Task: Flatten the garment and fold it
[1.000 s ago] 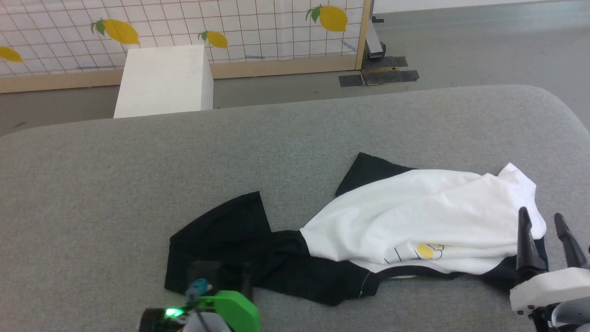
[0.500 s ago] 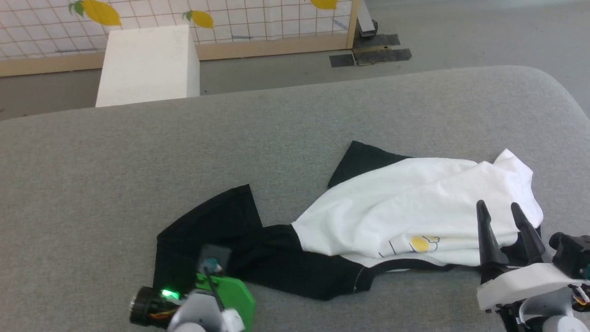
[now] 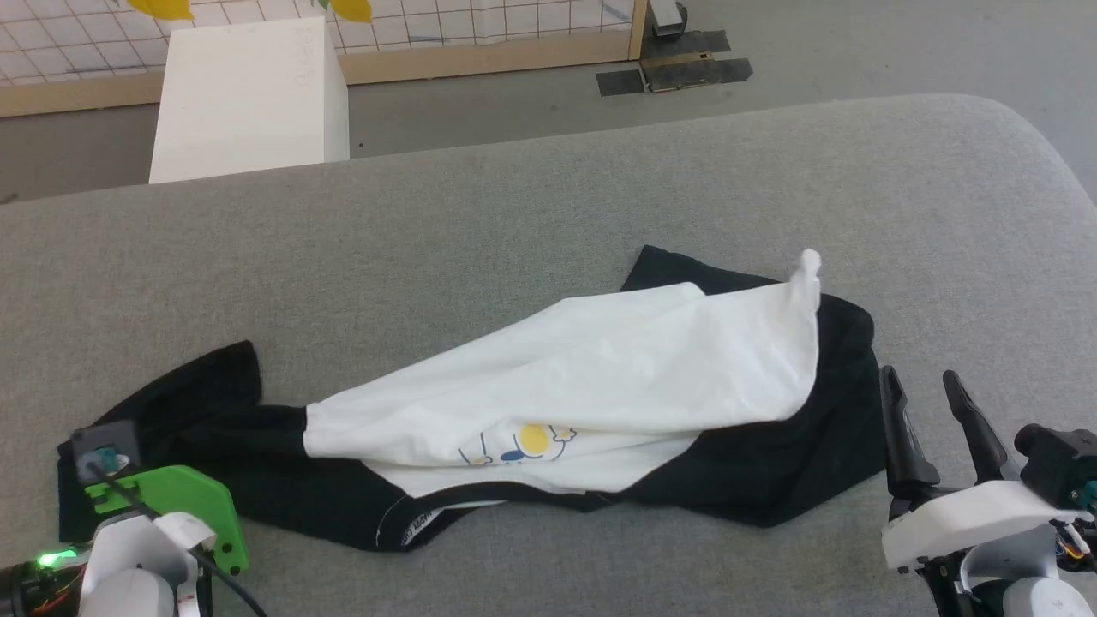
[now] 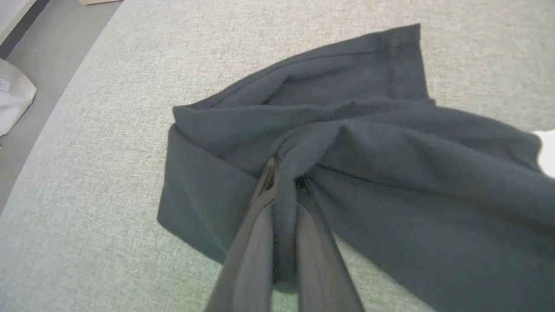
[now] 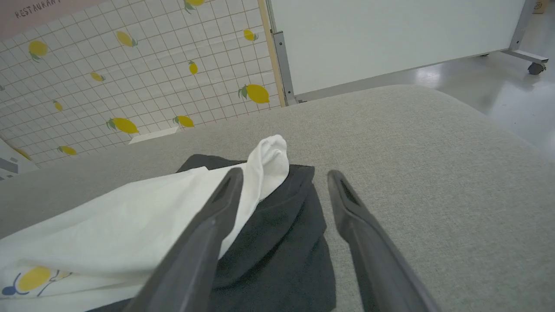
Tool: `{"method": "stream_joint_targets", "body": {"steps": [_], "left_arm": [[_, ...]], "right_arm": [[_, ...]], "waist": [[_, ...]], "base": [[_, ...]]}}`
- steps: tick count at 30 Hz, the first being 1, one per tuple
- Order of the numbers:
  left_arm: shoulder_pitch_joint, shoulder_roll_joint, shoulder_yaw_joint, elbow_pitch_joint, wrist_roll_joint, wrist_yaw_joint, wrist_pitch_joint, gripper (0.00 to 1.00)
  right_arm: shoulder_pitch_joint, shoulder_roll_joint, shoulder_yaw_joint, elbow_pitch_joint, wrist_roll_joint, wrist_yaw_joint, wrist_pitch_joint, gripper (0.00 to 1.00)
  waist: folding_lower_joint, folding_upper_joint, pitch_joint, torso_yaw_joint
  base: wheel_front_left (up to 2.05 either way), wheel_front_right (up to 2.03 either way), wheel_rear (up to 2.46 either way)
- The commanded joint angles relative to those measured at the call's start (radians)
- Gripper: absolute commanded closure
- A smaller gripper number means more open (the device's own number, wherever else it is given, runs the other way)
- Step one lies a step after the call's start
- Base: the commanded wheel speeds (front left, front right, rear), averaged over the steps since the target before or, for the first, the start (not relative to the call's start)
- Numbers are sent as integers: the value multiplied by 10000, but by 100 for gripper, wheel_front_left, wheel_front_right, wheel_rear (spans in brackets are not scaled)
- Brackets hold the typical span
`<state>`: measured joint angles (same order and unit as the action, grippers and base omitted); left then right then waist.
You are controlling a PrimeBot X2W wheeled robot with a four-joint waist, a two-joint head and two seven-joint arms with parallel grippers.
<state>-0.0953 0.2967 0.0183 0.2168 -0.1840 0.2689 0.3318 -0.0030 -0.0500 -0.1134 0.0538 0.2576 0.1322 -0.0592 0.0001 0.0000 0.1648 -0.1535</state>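
Left wrist view: sleeve pinched

I have the left gripper (image 4: 284, 173) clamped on a black sleeve of the garment (image 3: 600, 377); it lies stretched along the grey cushion (image 3: 514, 214) — right gripper (image 3: 919, 377) spread wide, empty, just beside its other end.

left gripper (image 4: 286, 173) clamped on garment (image 3: 600, 377) | right gripper (image 3: 919, 377) fingers spread
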Motion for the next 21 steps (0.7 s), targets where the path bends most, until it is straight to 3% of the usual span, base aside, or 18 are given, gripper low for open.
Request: {"method": "stream_joint_targets", "body": {"steps": [1, 4, 8, 13, 21], "left_arm": [[175, -88, 120, -89, -362, -23, -346, 0], [400, -341, 25, -225, -511, -158, -926, 0], [632, -984, -130, -871, -727, -332, -2535, 0], [385, -1449, -1613, -1455, -168, -1196, -3899, 0], [-2248, -2062, -3865, 97, 498, -2556, -3103, 0]], "right_arm": [[-192, -3, -52, 91, 62, -15, -50, 0], [-233, -3, -74, 152, 31, -15, -27, 0], [-272, -3, -7, 119, 8, -15, -28, 0], [-232, -3, 17, -2, -12, -15, -55, 0], [-348, -3, 233, -256, 142, -15, -120, 0]], "waist": [[-1, 0, 13, 115], [-1, 0, -37, 258], [-1, 0, -172, 385], [-1, 0, -273, 524], [-1, 0, 20, 76]], "base": [[0, 0, 0], [0, 0, 0], [0, 0, 0], [0, 0, 0], [0, 0, 0]]}}
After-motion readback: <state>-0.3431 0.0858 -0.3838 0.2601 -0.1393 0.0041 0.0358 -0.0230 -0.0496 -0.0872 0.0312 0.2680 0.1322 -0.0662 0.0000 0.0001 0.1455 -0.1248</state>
